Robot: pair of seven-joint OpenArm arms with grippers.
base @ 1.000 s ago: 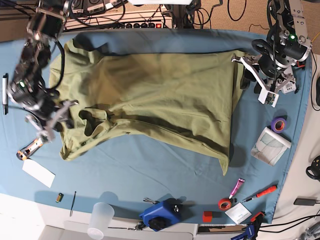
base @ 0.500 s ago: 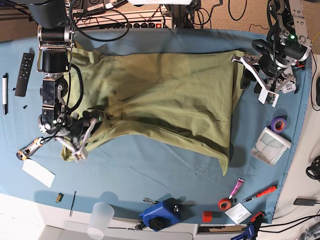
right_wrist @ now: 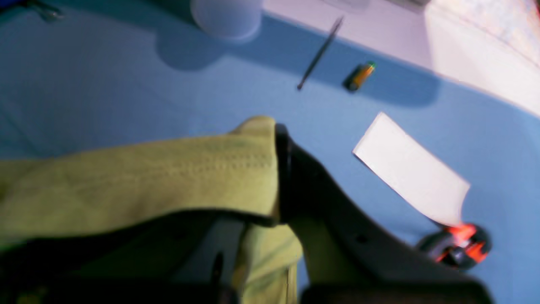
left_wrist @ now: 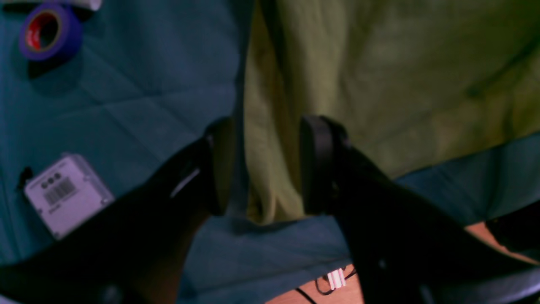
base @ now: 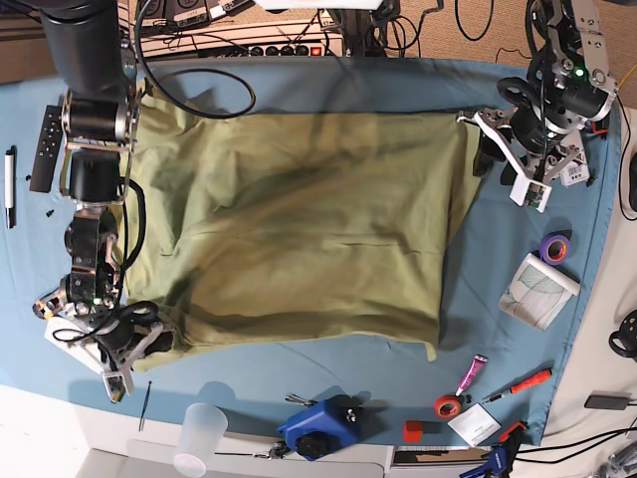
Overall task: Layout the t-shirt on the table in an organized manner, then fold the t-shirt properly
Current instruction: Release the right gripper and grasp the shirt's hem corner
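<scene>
My right gripper, lower left, pinches the t-shirt corner, its fingertips hidden by cloth. My left gripper hovers part open over the hem, upper right. White card lies nearby.

Base view is evenly and brightly lit from overhead, sharp across the frame, with soft shadows under the t-shirt edge and beside the plastic cup on the table. Left wrist view is dim and murky, the dark fingers close to the lens are out of focus, and the purple tape roll is soft. Right wrist view is brighter with a blue cast, motion-blurred throughout, with blown-out glare at the top right corner and smeared foreground cloth.
</scene>
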